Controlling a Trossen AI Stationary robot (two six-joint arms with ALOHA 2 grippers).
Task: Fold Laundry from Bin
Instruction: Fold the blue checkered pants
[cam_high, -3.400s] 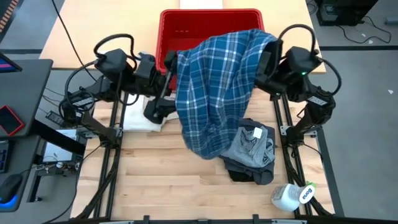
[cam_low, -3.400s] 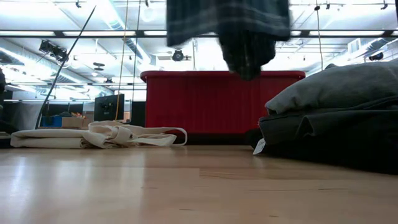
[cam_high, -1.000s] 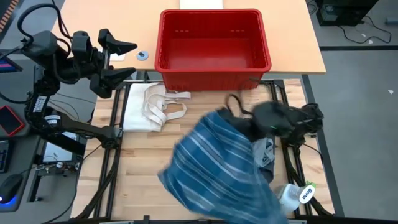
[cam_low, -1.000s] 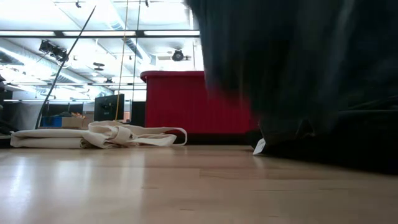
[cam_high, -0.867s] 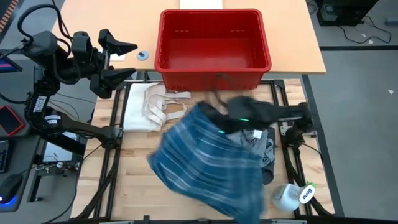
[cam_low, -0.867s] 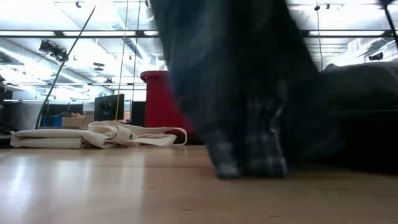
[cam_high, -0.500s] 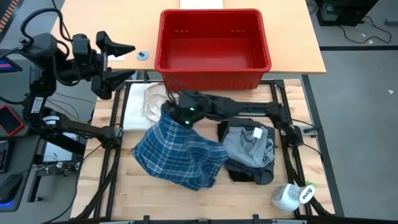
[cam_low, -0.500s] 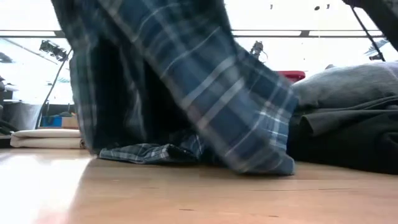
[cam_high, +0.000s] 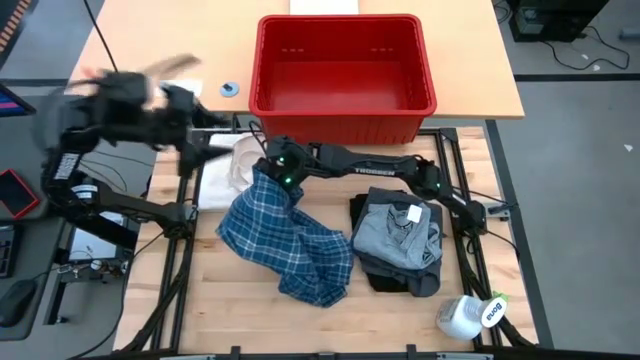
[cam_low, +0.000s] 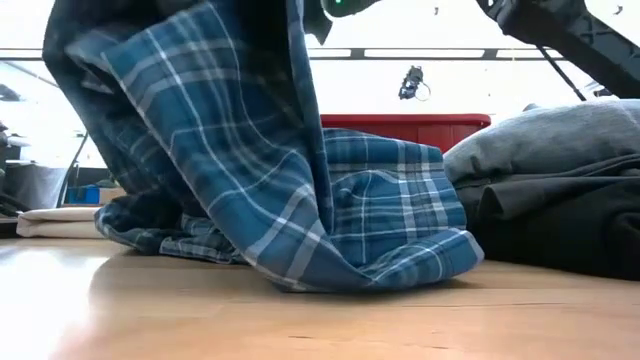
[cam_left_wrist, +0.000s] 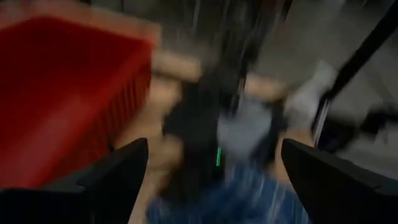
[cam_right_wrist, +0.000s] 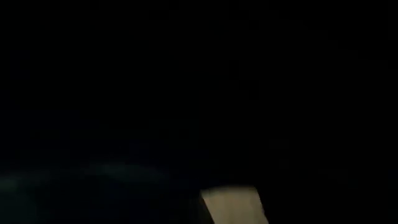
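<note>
— What had changed with the blue-and-white plaid shirt (cam_high: 285, 240)?

— A moment earlier it was flying; now it lay crumpled mid-table, one corner gripped by the right gripper (cam_high: 275, 170), before the emptied bright red plastic bin (cam_high: 345, 100).

— And the left gripper (cam_high: 190, 125)?

— Wide open, empty, swinging in; spreading seemed next.

plaid shirt (cam_high: 285, 240): swung out over the table, now crumpled on it
right gripper (cam_high: 268, 172): reached leftward
left gripper (cam_high: 195, 125): withdrawn, now moving
</note>
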